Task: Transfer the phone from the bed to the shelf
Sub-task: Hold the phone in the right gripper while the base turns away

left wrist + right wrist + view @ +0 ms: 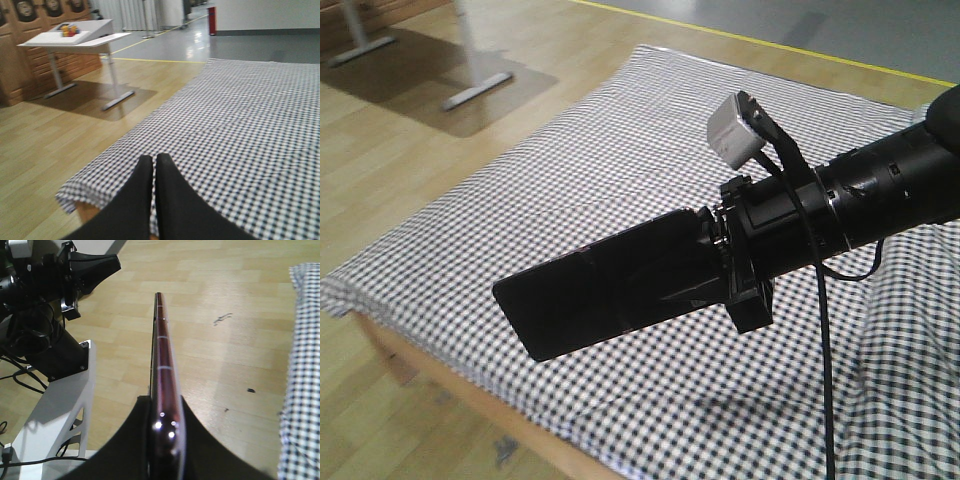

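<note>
Right arm: extended roughly level, reaching across toward the robot's left side, wrist in line with the forearm.

Right hand: both fingers clamped against the flat faces of the phone. It is held edge-up, and most of its length projects beyond the fingertips.

Left arm: raised, visible in the right wrist view.

Left hand: fingers pressed together along their length, leaving only a hairline seam, tips pointing forward.
</note>
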Available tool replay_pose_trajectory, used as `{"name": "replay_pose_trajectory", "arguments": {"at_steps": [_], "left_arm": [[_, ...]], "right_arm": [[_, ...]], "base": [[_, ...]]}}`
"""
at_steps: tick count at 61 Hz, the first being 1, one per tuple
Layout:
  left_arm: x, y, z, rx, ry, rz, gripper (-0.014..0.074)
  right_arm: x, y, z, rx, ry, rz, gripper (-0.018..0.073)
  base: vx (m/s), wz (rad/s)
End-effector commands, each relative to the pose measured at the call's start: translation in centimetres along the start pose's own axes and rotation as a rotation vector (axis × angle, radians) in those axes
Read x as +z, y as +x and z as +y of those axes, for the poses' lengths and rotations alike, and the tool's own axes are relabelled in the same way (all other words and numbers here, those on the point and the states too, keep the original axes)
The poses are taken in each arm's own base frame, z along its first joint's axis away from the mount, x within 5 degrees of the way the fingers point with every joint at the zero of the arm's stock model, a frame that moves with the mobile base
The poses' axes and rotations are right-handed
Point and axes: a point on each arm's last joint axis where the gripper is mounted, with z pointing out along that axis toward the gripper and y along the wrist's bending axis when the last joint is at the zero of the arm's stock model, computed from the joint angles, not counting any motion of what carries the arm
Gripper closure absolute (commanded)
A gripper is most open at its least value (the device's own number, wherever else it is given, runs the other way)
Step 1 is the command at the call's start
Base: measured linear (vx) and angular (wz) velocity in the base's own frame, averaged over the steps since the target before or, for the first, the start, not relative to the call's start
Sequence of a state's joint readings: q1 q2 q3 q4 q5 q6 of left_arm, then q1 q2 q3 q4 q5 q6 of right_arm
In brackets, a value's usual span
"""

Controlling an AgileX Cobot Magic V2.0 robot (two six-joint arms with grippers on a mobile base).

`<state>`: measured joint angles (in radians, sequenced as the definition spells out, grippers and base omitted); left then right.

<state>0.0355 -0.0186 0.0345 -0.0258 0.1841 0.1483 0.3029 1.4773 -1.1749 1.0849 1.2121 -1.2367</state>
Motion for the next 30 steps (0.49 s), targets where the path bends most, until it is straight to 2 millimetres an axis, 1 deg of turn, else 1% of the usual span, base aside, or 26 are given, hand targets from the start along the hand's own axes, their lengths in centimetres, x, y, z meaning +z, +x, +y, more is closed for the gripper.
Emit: {"name": "replay_pose_trajectory", "arguments": {"at_steps": [1, 30], "left_arm": [[-0.25, -1.43, 0.2, -0.015, -0.016, -0.1, 0.0595], [-0.25, -1.43, 0.2, -0.015, -0.016, -0.1, 0.0595]], "right_arm": [[-1.18, -1.55, 1.93, -0.027, -0.075, -0.083, 0.0561], [-1.18, -1.55, 1.93, -0.027, -0.075, -0.083, 0.0561]], "base": [[-0.14, 0.56], [-0.13, 0.51]]}}
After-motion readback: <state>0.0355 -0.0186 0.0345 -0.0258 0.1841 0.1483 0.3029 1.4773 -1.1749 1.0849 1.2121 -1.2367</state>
